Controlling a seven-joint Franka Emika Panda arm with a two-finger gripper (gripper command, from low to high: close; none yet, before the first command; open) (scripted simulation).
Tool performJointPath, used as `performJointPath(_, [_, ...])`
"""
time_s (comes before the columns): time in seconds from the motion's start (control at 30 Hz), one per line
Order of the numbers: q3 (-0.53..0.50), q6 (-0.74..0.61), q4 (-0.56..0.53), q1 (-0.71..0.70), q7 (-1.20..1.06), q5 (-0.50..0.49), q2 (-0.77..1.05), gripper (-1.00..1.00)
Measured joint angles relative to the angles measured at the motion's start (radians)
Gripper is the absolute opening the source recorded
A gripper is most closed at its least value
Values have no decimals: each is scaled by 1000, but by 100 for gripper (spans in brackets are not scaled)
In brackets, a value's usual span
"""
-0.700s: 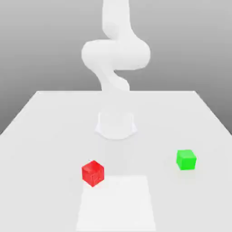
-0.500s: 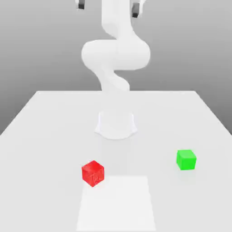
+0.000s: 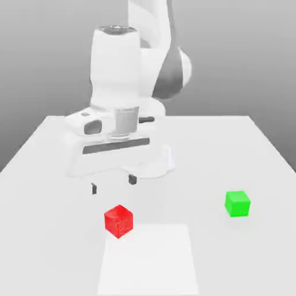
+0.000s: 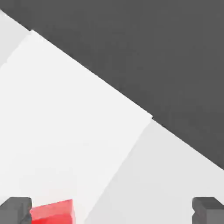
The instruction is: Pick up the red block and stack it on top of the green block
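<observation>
The red block [image 3: 118, 220] sits on the white table toward the exterior view's left, near the front, with a faint darker mark on one face. In the hand view the red block [image 4: 53, 211] lies close beside one fingertip [image 4: 15, 209]. The green block [image 3: 237, 203] rests on the table at the exterior view's right, apart from everything. My gripper [image 3: 113, 184] hangs open just above and slightly behind the red block, its two dark fingertips spread wide with nothing between them.
A brighter white square patch [image 3: 148, 259] lies on the table [image 3: 52, 150] in front of the red block. The arm's round base [image 3: 156, 165] stands at the table's middle, behind the hand. The table's far edge [image 4: 92, 74] meets dark background in the hand view.
The hand has come down from the top of the exterior view to just above the table, over the red block. Both blocks stay where they were.
</observation>
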Motion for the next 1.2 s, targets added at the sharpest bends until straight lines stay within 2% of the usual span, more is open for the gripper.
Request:
performJointPath(0.1, [-48,62,-62,23,-128,40,71,0])
performJointPath(0.27, [-46,170,-56,54,-229,163,201,0])
performJointPath(0.33, [-8,215,-48,44,-290,252,256,0])
performJointPath(0.43, [111,283,-37,-45,-385,381,337,0])
performJointPath(0.47, [162,306,-35,-94,-394,391,364,0])
performJointPath(0.5, [195,323,-32,-121,-411,413,383,-100])
performJointPath(0.73, [201,323,-32,-126,-415,418,385,-100])
performJointPath(0.87, [104,246,-44,-65,-311,280,294,-100])
performJointPath(1.0, [94,157,-59,-97,-228,160,187,-100])
performJointPath(1.1, [101,93,-73,-109,-206,124,111,-100])
performJointPath(1.2, [157,46,-74,-51,-169,135,61,-100])
